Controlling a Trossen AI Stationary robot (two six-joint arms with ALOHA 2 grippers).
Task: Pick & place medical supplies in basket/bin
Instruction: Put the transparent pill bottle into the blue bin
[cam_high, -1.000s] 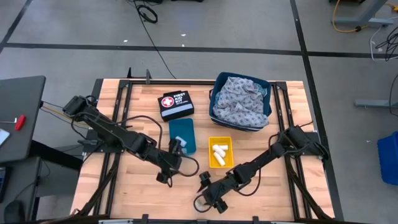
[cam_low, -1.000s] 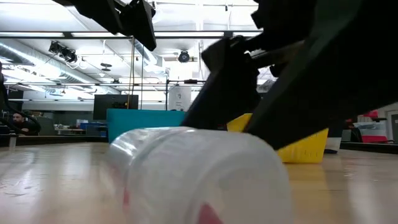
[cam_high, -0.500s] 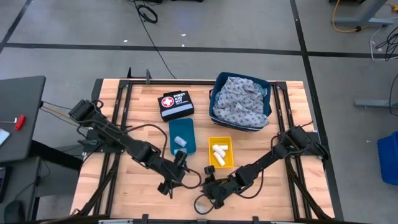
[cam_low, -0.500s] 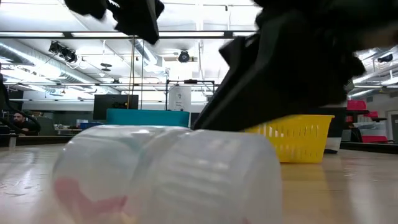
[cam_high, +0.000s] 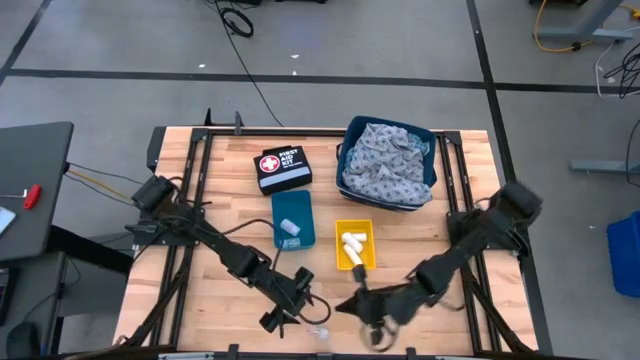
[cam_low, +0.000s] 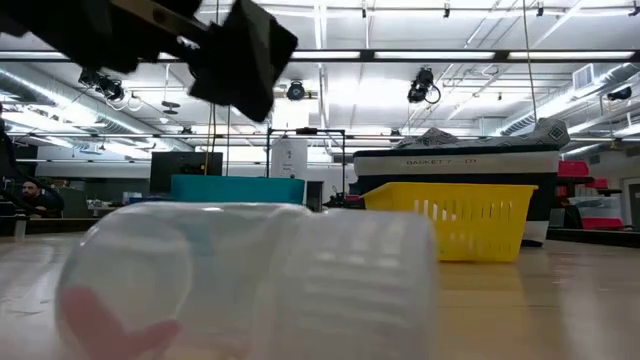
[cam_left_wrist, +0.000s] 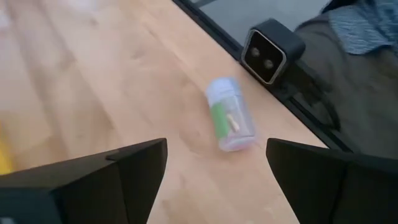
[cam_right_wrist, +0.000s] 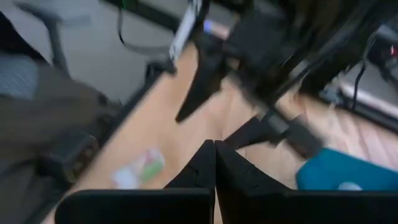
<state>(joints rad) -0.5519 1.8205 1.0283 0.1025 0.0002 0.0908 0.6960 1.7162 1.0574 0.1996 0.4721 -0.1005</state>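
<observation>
A small clear vial with a green label (cam_left_wrist: 230, 115) lies on its side on the bare wood near the table's front edge (cam_high: 318, 330), large in the low view (cam_low: 250, 285). My left gripper (cam_left_wrist: 214, 149) is open just short of it, a finger on either side of the line to it, touching nothing (cam_high: 295, 312). My right gripper (cam_right_wrist: 215, 152) is shut and empty, right of the vial (cam_high: 372, 318). White gauze rolls lie in the teal tray (cam_high: 293, 220) and the yellow basket (cam_high: 354, 245). Patterned cloth fills the dark blue bin (cam_high: 388, 160).
A black first-aid pouch (cam_high: 282, 168) lies at the back, left of the blue bin. The low camera's black housing (cam_left_wrist: 270, 50) stands at the table's front rail just beyond the vial. A person sits far off in the room (cam_low: 28, 197).
My left gripper has travelled toward the near edge, down to the vial. My right gripper has shut and pulled away toward the table's right, leaving the low view. The vial has turned and shifted on the table and lies on its side.
</observation>
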